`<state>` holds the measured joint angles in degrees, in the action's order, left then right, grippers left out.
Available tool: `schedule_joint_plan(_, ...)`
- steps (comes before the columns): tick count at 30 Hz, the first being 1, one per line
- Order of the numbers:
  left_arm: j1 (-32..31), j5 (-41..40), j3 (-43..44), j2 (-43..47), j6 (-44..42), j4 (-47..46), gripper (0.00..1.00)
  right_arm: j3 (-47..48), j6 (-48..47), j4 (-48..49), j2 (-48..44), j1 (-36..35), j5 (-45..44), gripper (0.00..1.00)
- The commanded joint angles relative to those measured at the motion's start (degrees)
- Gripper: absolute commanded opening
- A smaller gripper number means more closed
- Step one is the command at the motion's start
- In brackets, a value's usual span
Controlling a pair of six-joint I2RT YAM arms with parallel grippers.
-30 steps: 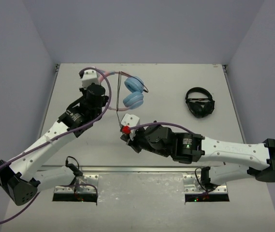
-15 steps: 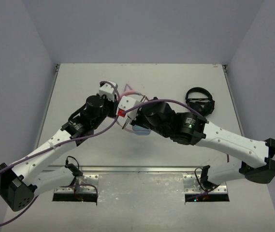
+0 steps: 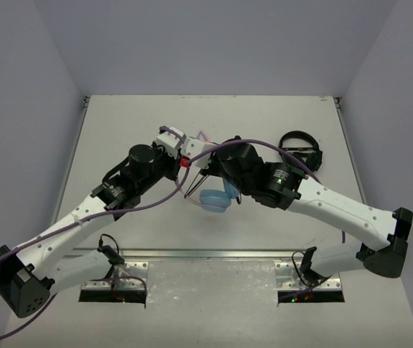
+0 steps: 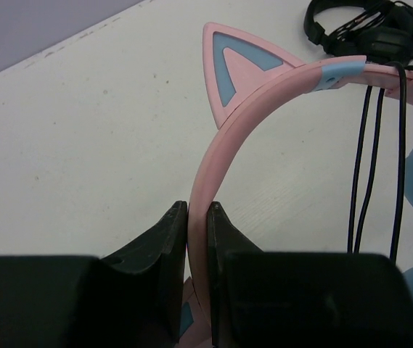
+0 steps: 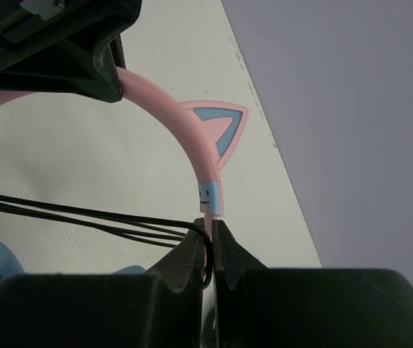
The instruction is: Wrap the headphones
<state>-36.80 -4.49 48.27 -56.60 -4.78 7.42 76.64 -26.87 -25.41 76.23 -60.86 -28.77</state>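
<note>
My left gripper (image 4: 197,210) is shut on the pink headband (image 4: 264,101) of the headphones (image 3: 213,199), which hang above the table. A pink cat ear (image 4: 229,64) stands up from the band. My right gripper (image 5: 210,226) is shut on the thin black cable (image 5: 83,214), right under the band's blue joint (image 5: 209,193). Three cable strands (image 4: 369,167) run across the band. In the top view my left gripper (image 3: 171,141) and right gripper (image 3: 195,156) nearly touch, with the light blue earcups below them. My left gripper's fingers (image 5: 61,43) show at the top of the right wrist view.
The smaller all-black headphones (image 3: 300,152) lie on the white table (image 3: 119,116) at the right rear, also in the left wrist view as black headphones (image 4: 369,29). Grey walls close the table on the left, right and rear.
Both arms have swung together toward the table's middle. The left one has brought the held headphones forward and a little lower, and the right one has carried the cable up to the headband.
</note>
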Motion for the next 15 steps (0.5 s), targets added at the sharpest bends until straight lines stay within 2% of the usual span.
schedule_joint_plan(1, -1.3, 1.5, 1.3, -0.2, -3.0, -0.6, 0.0, 0.3, -3.3, 6.9, -3.2, 3.1, -5.2, 0.08)
schedule_joint_plan(4, -1.4, -0.1, 2.3, -1.6, -2.7, 0.3, 0.0, 0.4, -1.3, 7.0, -4.9, 3.1, -2.9, 0.1)
schedule_joint_plan(6, -1.4, 0.3, 2.7, -2.1, -2.5, 0.8, 0.0, 0.1, -1.2, 8.4, -6.4, 3.3, -1.9, 0.08)
schedule_joint_plan(7, -1.4, 1.0, 2.8, -2.5, -2.4, 0.8, 0.0, -0.3, -1.4, 9.0, -6.9, 3.3, -1.7, 0.02)
schedule_joint_plan(10, -1.4, 2.1, 3.3, -2.9, -2.3, 1.4, 0.01, -1.2, -1.3, 8.8, -7.8, 4.2, 0.4, 0.01)
schedule_joint_plan(15, -1.5, 6.0, 3.1, -1.1, -2.3, 0.8, 0.01, -7.3, 2.5, 8.0, -8.9, 10.1, 4.2, 0.01)
